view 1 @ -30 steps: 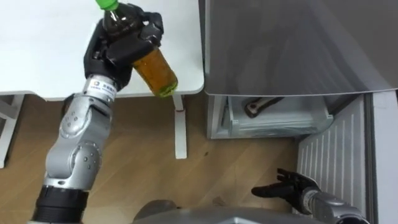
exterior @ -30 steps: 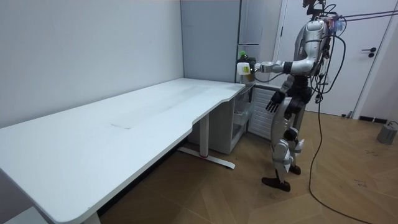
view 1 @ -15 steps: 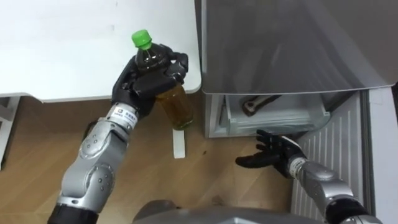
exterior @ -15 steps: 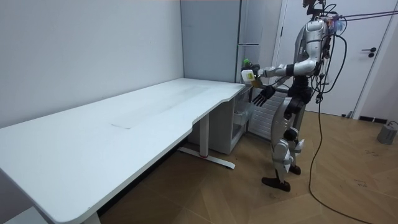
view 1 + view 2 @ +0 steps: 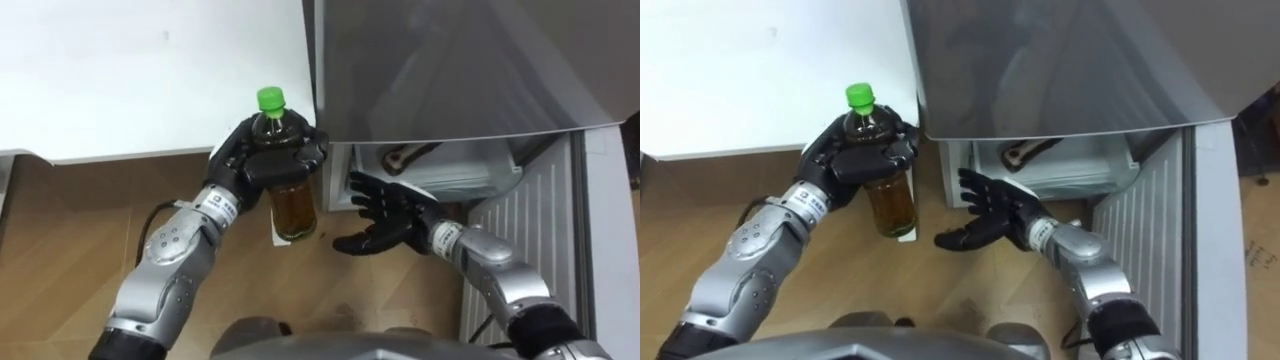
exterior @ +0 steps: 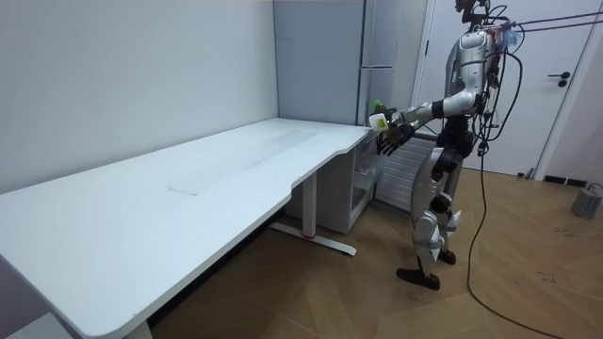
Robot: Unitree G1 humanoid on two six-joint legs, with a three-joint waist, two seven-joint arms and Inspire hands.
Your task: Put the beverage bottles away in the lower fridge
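Note:
A tea bottle [image 5: 289,180] with a green cap [image 5: 269,98] and amber drink is upright in my left hand [image 5: 262,160], whose fingers curl round its shoulder. It hangs over the floor just off the white table's corner, in front of the open lower fridge [image 5: 440,175]. My right hand [image 5: 385,212] is open, fingers spread, palm turned toward the bottle a short gap to its right. In the right eye view the bottle [image 5: 888,190] sits in the left hand [image 5: 855,155], to the left of the right hand [image 5: 990,212]. In the room view I stand at the fridge, bottle [image 6: 377,117] held out in front.
The white table [image 5: 130,80] fills the upper left, its leg [image 5: 272,225] behind the bottle. The grey fridge top [image 5: 470,60] overhangs the open lower compartment, where a dark item [image 5: 405,155] lies on a shelf. The fridge door [image 5: 525,250] stands open at right.
My left hand has carried the bottle off the table toward the fridge and set it upright. My right hand has risen from low right to just beside the bottle.

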